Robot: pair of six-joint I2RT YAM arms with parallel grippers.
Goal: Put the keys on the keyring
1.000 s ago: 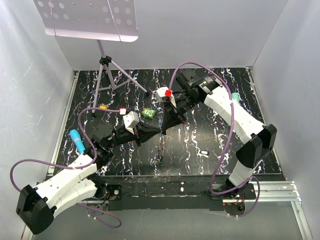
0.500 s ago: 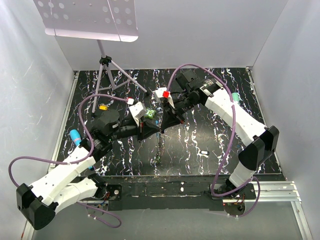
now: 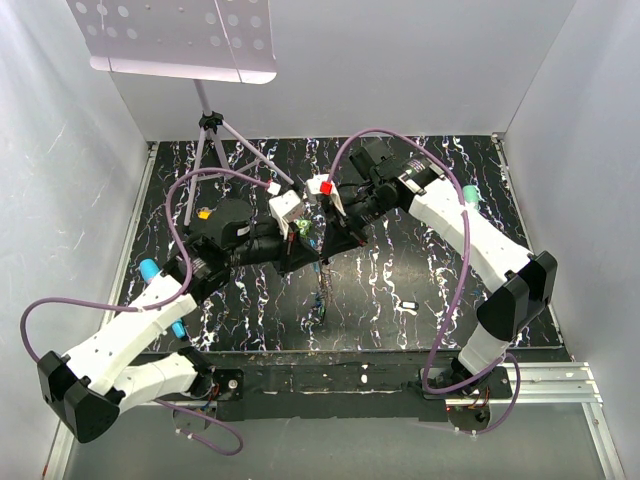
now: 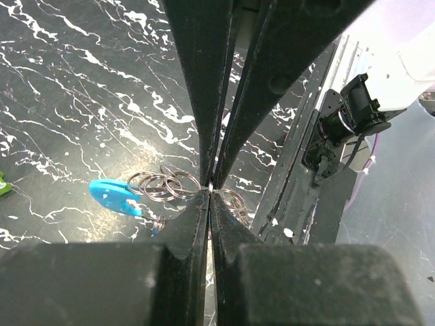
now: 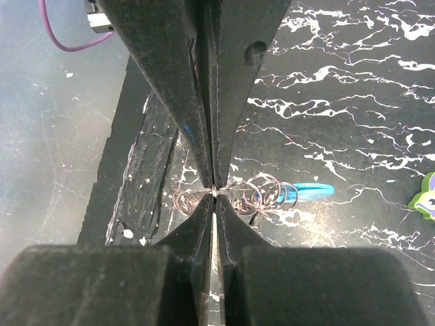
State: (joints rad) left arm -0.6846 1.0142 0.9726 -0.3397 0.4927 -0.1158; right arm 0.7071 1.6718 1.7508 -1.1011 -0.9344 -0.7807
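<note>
1. The keyring (image 3: 320, 290) hangs as a thin grey strand of chain from the spot where the two pincers meet, above the middle of the black marbled table (image 3: 420, 260).
2. From the wrist cameras, the slack of the chain lies in coils on the tabletop below the tips. Its bright blue clip (image 4: 114, 197) lies flat beside the coils.
3. The left pincer (image 4: 211, 187) is clenched tight, its fingertips pressed together on the chain at their very point.
4. The right pincer (image 5: 214, 192) is closed down to a hair-thin slit. A strand of the chain crosses right at its tips, nipped between them.
5. The two pairs of tips sit just beside each other on the same stretch of chain. The left arm reaches in from the left and the right arm from the far right.
6. A bright green lumpy object (image 3: 300, 229) lies on the table close to the left pincer.
</note>
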